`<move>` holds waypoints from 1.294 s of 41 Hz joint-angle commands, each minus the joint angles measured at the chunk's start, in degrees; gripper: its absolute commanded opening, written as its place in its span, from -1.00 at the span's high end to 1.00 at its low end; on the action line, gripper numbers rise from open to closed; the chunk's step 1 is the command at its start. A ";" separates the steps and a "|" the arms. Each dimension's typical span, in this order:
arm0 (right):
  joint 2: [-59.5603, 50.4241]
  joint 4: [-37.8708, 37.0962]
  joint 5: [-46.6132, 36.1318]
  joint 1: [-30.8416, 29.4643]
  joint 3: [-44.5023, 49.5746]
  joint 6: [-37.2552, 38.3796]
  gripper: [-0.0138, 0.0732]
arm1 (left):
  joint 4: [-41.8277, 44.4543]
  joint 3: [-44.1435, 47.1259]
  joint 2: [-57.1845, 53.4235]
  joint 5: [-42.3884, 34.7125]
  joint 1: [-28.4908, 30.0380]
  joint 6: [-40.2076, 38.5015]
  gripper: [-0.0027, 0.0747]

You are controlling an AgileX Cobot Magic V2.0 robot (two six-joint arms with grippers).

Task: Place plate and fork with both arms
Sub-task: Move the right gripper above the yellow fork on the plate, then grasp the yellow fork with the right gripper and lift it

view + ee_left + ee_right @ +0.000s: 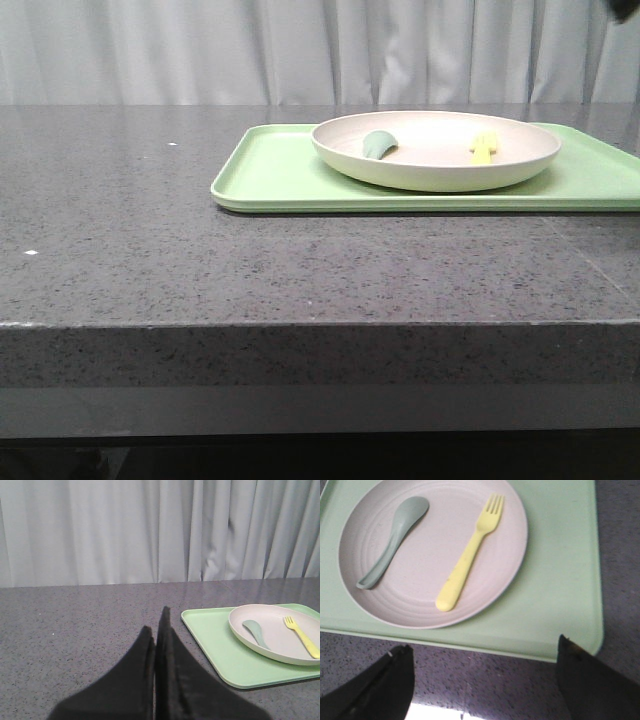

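Note:
The cream-white plate sits on the light-green tray at the back right of the counter. The pale-yellow fork lies in the plate's right half, and a teal spoon lies in its left half. Plate, fork and spoon show in the left wrist view, to the right of my shut, empty left gripper. In the right wrist view my right gripper is open wide above the counter, just short of the tray's near edge, with the plate and fork beyond.
The dark speckled counter ends in a front edge close to the camera. A grey curtain hangs behind. The tray reaches the right side of the front view.

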 commanded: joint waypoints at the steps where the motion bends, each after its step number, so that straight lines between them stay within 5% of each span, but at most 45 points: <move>1: 5.36 0.37 -0.81 2.51 -7.16 1.28 -0.70 | 0.19 -1.37 0.53 -4.70 0.15 -0.69 0.98; 21: 33.23 -0.91 10.33 4.36 -32.10 6.99 -0.70 | 0.19 -1.37 0.53 -4.70 0.15 -0.69 0.98; 45: 38.54 -3.10 10.52 4.36 -33.36 9.33 -0.70 | 0.19 -1.37 0.53 -4.70 0.15 -0.69 0.98; 49: 38.54 -3.10 11.24 4.36 -33.36 9.33 -0.55 | 0.19 -1.37 0.53 -4.70 0.15 -0.69 0.98; 53: 38.54 -3.10 11.78 4.36 -33.36 9.33 -0.17 | 0.19 -1.37 0.53 -4.70 0.15 -0.69 0.98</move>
